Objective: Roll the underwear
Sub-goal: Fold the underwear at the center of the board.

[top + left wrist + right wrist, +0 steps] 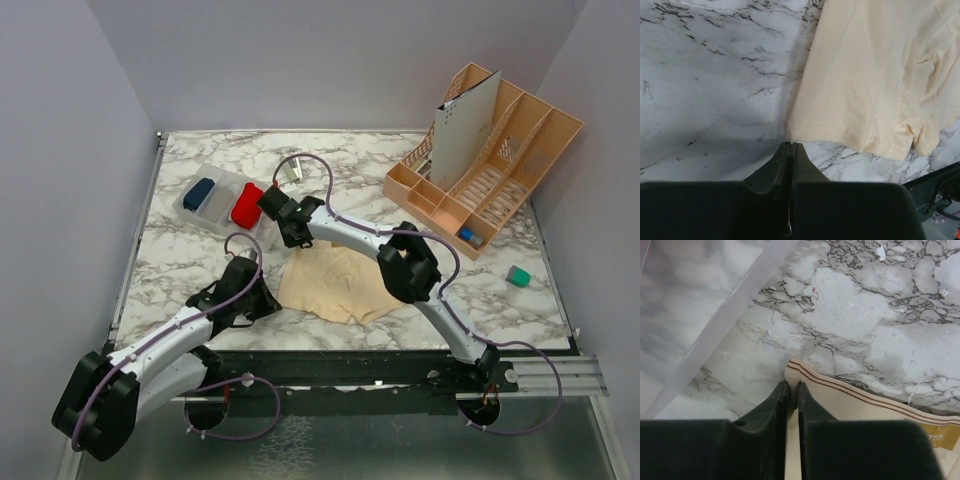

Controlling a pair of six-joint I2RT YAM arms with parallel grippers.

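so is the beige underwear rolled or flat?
Flat, not rolled: the underwear lies spread open on the table, hem and waistband both showing.

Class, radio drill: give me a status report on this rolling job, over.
Status: left gripper shut at a hem corner of the underwear; right gripper a slit apart at the waistband corner, grip unclear. Underwear flat, unrolled. Nothing lying on it.

Left claw [791, 144] pinched shut, right claw [793, 385] low.

A robotics lab cell: plain pale walls [60, 150] box in a marble-patterned bench [175, 262], with left arm [160, 350] and right arm [350, 235] bolted to a metal rail [560, 375].
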